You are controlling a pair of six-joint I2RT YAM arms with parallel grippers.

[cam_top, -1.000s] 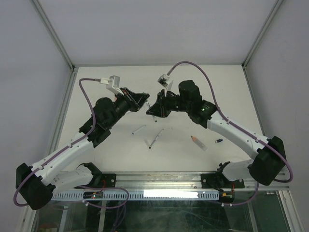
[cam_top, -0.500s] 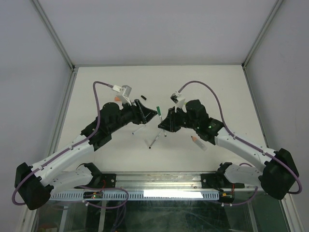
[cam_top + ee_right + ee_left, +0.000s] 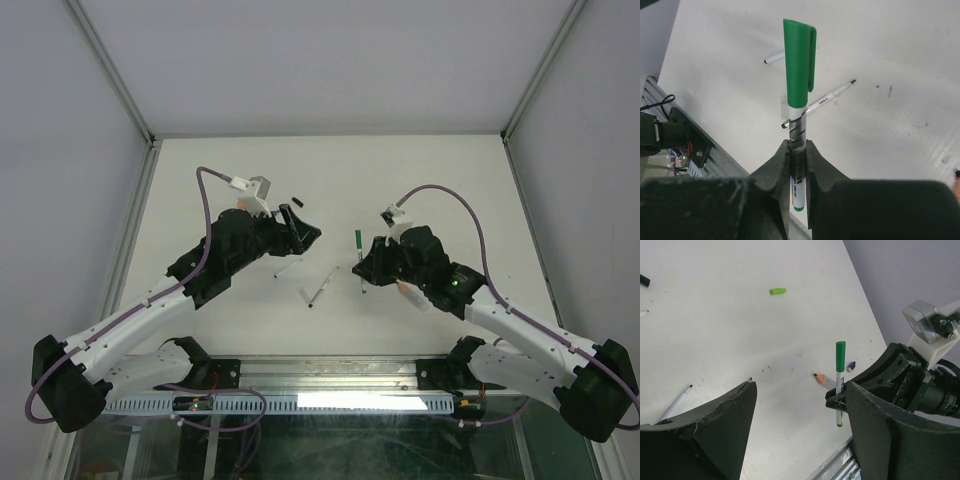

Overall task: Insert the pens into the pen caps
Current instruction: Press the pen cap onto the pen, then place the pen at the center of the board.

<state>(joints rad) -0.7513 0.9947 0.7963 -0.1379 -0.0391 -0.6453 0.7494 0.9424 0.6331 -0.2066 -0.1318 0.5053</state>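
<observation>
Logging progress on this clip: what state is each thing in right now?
left hand: open, empty.
right hand: shut on green pen.
green pen: capped, held upright.
lime cap: loose, lying on table.
orange-tipped pen: uncapped, lying on table.
black-tipped pen: uncapped, lying on table.

White table (image 3: 450, 180); aluminium rail (image 3: 330, 370) along near edge.
</observation>
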